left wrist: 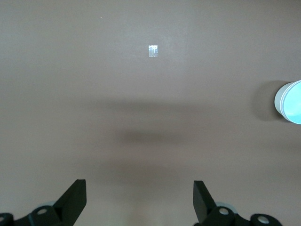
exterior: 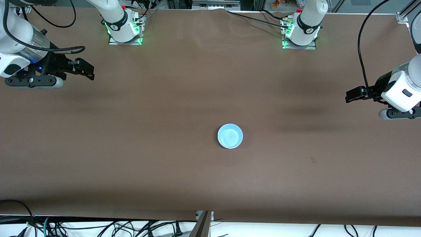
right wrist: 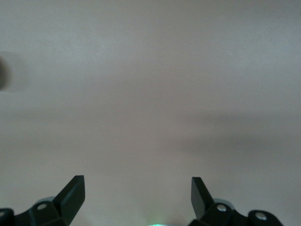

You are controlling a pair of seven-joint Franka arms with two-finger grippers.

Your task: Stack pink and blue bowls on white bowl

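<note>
A single light blue bowl (exterior: 230, 136) stands upright near the middle of the brown table, nearer to the front camera than both arm bases. The left wrist view catches its edge (left wrist: 290, 102), where pale stacked rims show under the blue. The pink bowl and the white bowl are mostly hidden under the blue one. My left gripper (exterior: 348, 95) hangs open over the left arm's end of the table, holding nothing (left wrist: 139, 188). Over the right arm's end, my right gripper (exterior: 89, 70) is also open and empty (right wrist: 138, 186). Both are well away from the bowl.
A small pale tape mark (exterior: 313, 160) lies on the table (exterior: 164, 115) between the bowl and the left arm's end, and shows in the left wrist view (left wrist: 153, 50). Cables hang along the table's front edge (exterior: 98, 227). The arm bases (exterior: 125, 29) (exterior: 301, 33) stand at the back.
</note>
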